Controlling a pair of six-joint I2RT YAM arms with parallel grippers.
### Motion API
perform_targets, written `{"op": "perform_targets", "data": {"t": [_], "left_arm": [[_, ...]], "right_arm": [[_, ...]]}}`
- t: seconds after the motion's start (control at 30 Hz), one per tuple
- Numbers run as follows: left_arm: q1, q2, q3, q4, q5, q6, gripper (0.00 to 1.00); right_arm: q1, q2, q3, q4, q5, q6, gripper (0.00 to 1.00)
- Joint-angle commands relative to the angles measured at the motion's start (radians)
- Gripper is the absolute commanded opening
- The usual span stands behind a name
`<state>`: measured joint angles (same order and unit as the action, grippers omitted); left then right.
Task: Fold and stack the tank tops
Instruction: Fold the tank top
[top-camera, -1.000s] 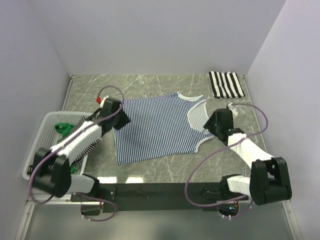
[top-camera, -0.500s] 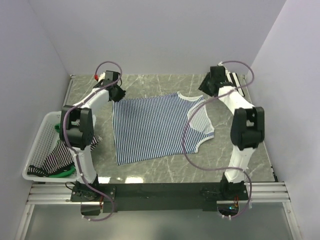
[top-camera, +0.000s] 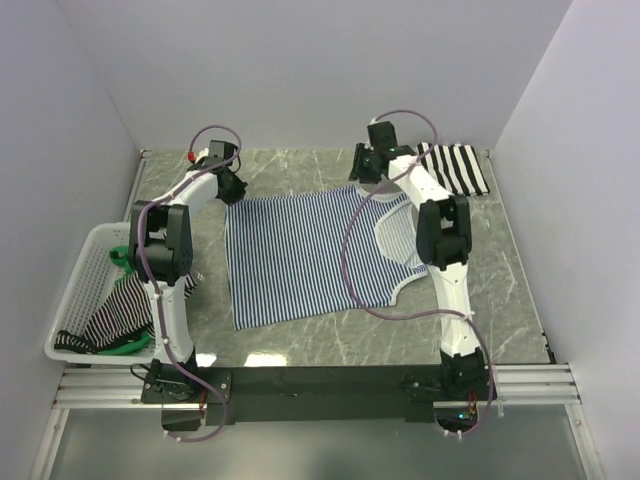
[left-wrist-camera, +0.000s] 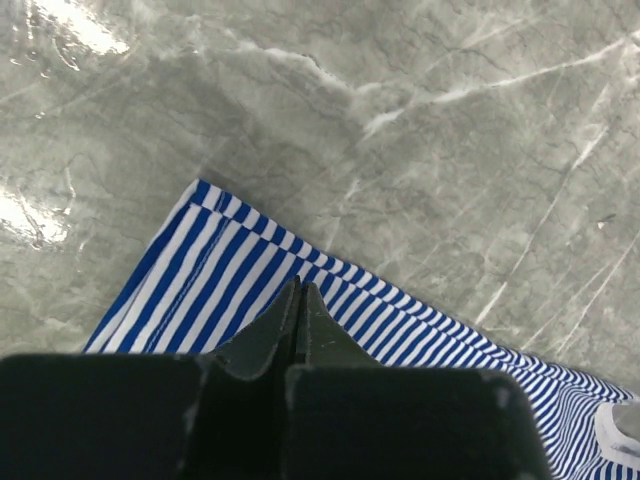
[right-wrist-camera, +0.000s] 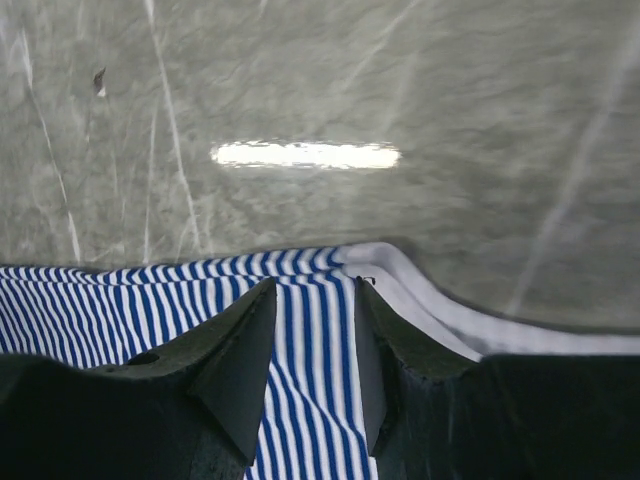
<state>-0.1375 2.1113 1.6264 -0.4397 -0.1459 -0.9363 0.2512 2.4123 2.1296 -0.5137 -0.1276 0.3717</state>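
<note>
A navy-and-white striped tank top lies flat in the middle of the marble table, white-trimmed neck to the right. My left gripper is at its far-left hem corner. In the left wrist view the gripper is shut, its tips pressed together on the striped fabric just inside that corner. My right gripper is at the far armpit corner. It stands open, a finger on either side of the striped fabric beside the white trim. A folded black-and-white striped tank top lies at the back right.
A white mesh basket stands at the left edge, holding more striped tops and something green. Walls close the table in on the left, the back and the right. Both arms stretch far forward over the table.
Both arms have swung from the shirt's sides to its far edge. The left gripper has gone from open to shut at the hem corner. The right gripper's jaws have narrowed over the armpit corner.
</note>
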Motion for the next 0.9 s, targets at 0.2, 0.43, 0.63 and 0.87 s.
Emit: {"op": "perform_targets", "data": {"t": [0.2,0.43,0.63,0.87], "left_arm": [[0.026,0.045,0.062,-0.021,0.009,0.027,0.01],[0.035,0.072,0.088,-0.024,0.008,0.036,0.01],[0.047,0.085,0.096,-0.013,0.014,0.037,0.01],[0.050,0.104,0.121,-0.021,0.022,0.042,0.01]], "right_arm": [[0.014,0.082,0.130,-0.072,0.014,-0.050,0.44],[0.023,0.065,0.096,-0.052,0.083,-0.070,0.48],[0.028,0.117,0.181,-0.068,0.091,-0.077,0.51],[0.033,0.149,0.207,-0.071,0.043,-0.051,0.50]]}}
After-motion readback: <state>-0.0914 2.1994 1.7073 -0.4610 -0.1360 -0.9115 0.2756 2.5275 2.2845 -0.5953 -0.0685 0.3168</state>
